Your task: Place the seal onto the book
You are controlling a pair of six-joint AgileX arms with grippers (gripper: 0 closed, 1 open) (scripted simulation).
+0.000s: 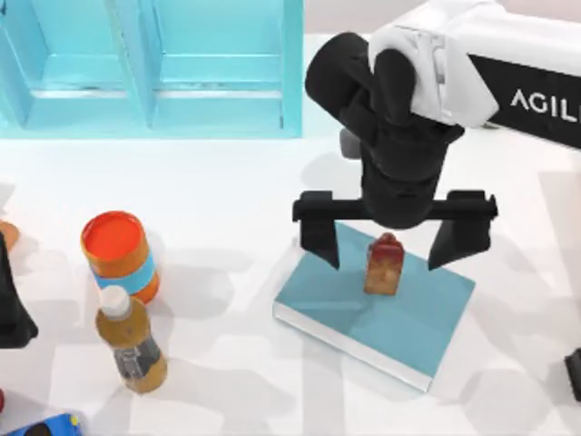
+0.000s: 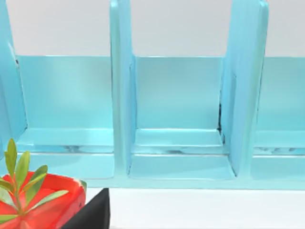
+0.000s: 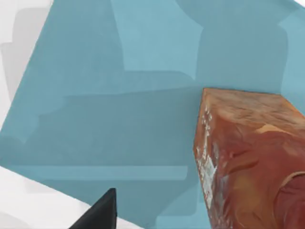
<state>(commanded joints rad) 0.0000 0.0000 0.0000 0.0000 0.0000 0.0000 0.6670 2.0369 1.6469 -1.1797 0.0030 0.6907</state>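
The small orange-brown seal with its dark red rounded top stands upright on the flat teal-blue book, near its far edge. The right pincer straddles it, spread wide and holding nothing; placement looks done, only retreat remaining.

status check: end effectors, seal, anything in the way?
Right end effector open, fingers wide, above the seal. Seal upright on the book, released. Left arm parked at table's left edge. Nothing obstructing.

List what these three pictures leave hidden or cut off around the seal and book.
- Seal: its top is cut off by the right wrist view's edge.
- Book: the far corner is behind the open right gripper in the top view.
- Left gripper: all but a fingertip is outside the left wrist view.
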